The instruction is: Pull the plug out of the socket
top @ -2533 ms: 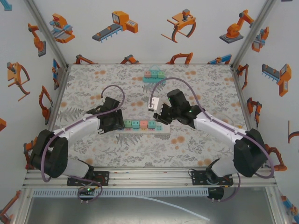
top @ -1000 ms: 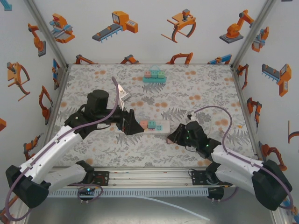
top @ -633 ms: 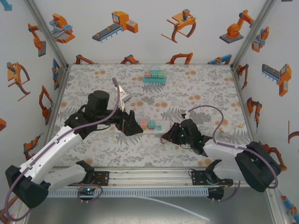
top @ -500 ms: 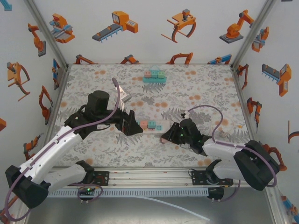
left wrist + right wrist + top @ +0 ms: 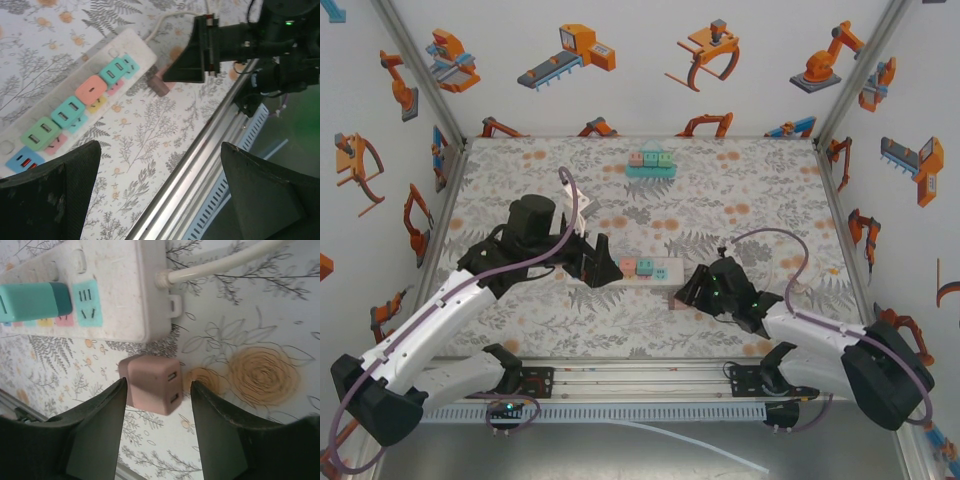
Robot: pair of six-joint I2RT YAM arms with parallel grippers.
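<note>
Plug (image 5: 150,384) off strip (image 5: 115,285), lying beside it between spread jaws of right gripper (image 5: 157,386); left gripper (image 5: 160,150) splayed wide above strip.

Table (image 5: 520,180) covered in fern-and-flower print. At centre, white strip (image 5: 665,270) lying flat, coloured plugs seated along it. Off its end at 5 o'clock, loose pink plug (image 5: 150,384), just apart from it. White cord (image 5: 225,265) trailing toward 3. Teal block (image 5: 651,165) at 12, near far edge.
</note>
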